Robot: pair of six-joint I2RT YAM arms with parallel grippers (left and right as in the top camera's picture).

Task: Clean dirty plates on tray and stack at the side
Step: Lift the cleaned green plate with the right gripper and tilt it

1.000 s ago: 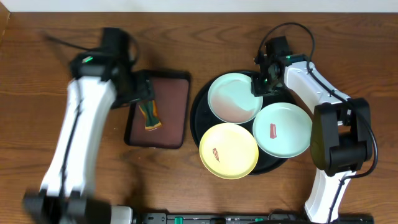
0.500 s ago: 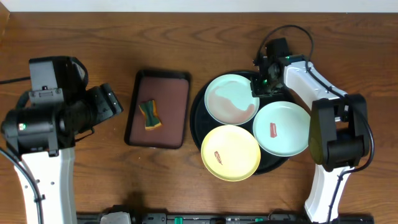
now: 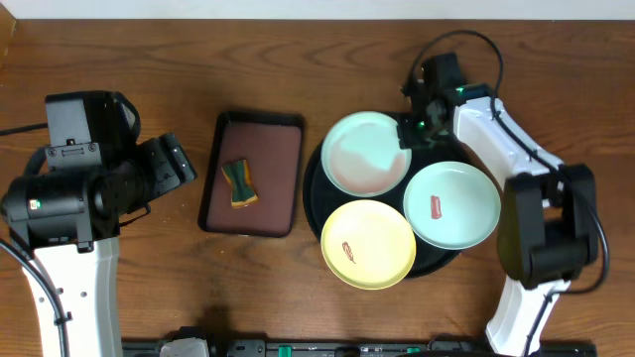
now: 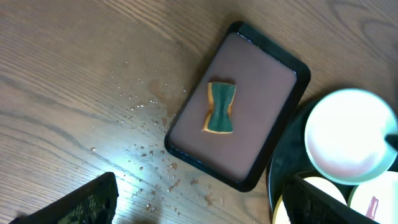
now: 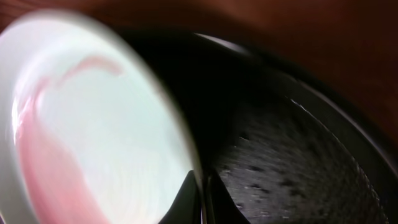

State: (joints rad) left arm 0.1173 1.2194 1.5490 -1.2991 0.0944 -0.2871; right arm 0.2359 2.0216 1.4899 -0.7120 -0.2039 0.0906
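Mint-green plate (image 3: 362,154) has its rim clenched by outstretched right end effector (image 3: 405,134); left end effector (image 3: 177,164) released.

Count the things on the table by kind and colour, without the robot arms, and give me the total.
Green plates: 2
Yellow plate: 1
Round black tray: 1
Brown rectangular tray: 1
Sponge: 1
Total: 6

Left gripper (image 3: 171,164) withdrew (jaws wide); right gripper (image 3: 406,136) clamped mint plate (image 3: 362,154).
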